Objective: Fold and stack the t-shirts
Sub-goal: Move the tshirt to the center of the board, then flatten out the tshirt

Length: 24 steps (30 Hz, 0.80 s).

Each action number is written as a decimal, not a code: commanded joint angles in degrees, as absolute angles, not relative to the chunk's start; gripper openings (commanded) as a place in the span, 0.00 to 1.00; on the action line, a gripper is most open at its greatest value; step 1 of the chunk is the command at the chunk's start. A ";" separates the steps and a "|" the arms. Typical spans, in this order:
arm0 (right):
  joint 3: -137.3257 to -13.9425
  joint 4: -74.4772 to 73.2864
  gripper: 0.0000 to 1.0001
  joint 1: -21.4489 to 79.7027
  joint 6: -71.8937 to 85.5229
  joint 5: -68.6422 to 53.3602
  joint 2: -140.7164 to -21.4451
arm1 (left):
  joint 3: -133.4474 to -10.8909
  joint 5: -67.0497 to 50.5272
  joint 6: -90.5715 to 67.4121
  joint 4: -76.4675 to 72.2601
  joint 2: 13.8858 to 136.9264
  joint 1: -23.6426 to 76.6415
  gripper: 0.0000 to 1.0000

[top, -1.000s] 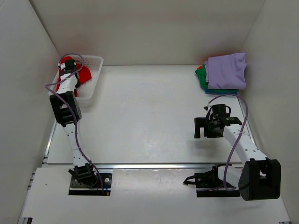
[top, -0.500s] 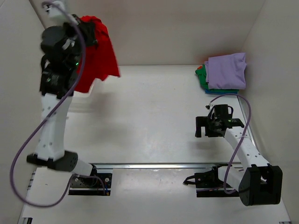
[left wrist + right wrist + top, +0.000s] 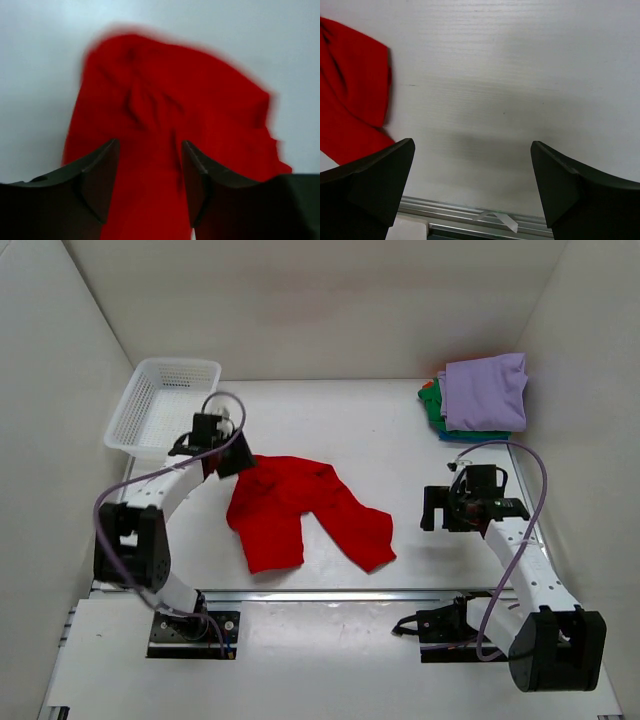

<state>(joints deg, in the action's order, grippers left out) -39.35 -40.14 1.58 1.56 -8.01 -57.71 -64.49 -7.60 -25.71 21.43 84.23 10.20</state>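
Observation:
The bright red t-shirt [image 3: 300,510] lies crumpled and spread on the table, left of centre. My left gripper [image 3: 228,455] is at its upper left corner. In the left wrist view the jaws of the left gripper [image 3: 150,145] stand apart, with the red cloth [image 3: 170,90] lying loose under and between them. Folded t-shirts are stacked at the back right: lavender [image 3: 485,390] on top, green [image 3: 432,405] and teal [image 3: 470,436] below. My right gripper [image 3: 462,508] hovers open over bare table right of the red shirt [image 3: 355,100], nothing between its fingers [image 3: 380,175].
A white mesh basket [image 3: 165,405] stands at the back left, just behind the left gripper. White walls close in the table on three sides. An aluminium rail [image 3: 470,215] runs along the near edge.
The left arm pulled the red shirt out of the basket, swung it high, laid it on the table and opened its jaws. The right arm barely moved.

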 commanded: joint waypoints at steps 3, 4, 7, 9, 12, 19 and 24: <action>-37.97 -35.86 0.99 0.09 4.83 -11.16 -53.70 | -56.43 -14.08 -28.74 19.24 82.27 4.21 0.73; -38.14 -35.60 0.99 0.44 5.44 -11.51 -53.35 | -55.73 -11.80 -28.39 20.81 80.79 4.39 0.73; -39.37 -35.77 0.99 2.45 7.11 -12.91 -54.05 | -52.49 -9.84 -28.04 26.52 77.09 7.64 0.73; -39.73 -35.68 1.00 4.90 9.22 -14.41 -56.06 | -48.53 -10.45 -28.39 29.25 74.80 9.92 0.71; -38.25 -32.98 0.99 12.88 14.83 -15.90 -58.87 | -39.50 -9.76 -30.84 32.60 69.80 14.22 0.72; -29.80 -22.25 0.91 21.09 26.09 -18.99 -60.73 | -34.20 -6.68 -31.20 40.07 64.78 17.84 0.88; -25.06 -17.58 0.86 24.25 28.91 -19.95 -63.54 | -29.10 -8.96 -34.54 35.87 64.86 20.38 0.89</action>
<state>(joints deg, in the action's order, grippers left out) -26.98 -23.55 22.33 25.15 -19.55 -61.93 -31.35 -8.25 -32.03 37.32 65.71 19.00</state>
